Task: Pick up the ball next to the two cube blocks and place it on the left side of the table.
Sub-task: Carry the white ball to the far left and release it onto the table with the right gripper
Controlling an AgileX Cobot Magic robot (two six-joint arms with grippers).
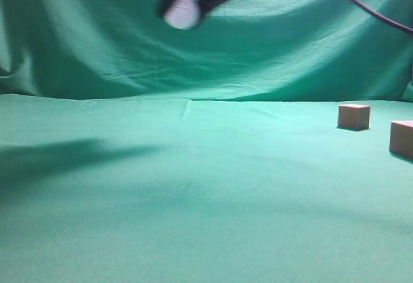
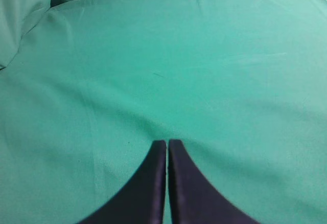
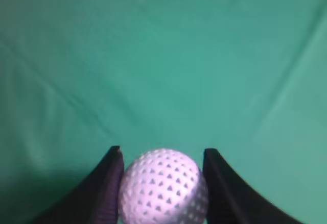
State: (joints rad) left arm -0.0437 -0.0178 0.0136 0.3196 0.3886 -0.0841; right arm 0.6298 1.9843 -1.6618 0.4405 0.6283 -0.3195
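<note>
My right gripper (image 1: 188,4) is high above the green table (image 1: 193,218), left of the middle in the exterior view, and shut on the white dimpled ball (image 1: 182,12). In the right wrist view the ball (image 3: 163,187) sits between the two black fingers (image 3: 108,183) of that gripper (image 3: 163,155), over bare green cloth. The two reddish-brown cube blocks stand at the right of the table, one (image 1: 353,116) farther back and one (image 1: 401,138) at the frame's edge. My left gripper (image 2: 167,143) is shut and empty over the cloth; it does not show in the exterior view.
A green backdrop (image 1: 97,44) hangs behind the table. A dark cable (image 1: 368,6) runs across the upper right. A broad shadow (image 1: 64,157) lies on the cloth at the left.
</note>
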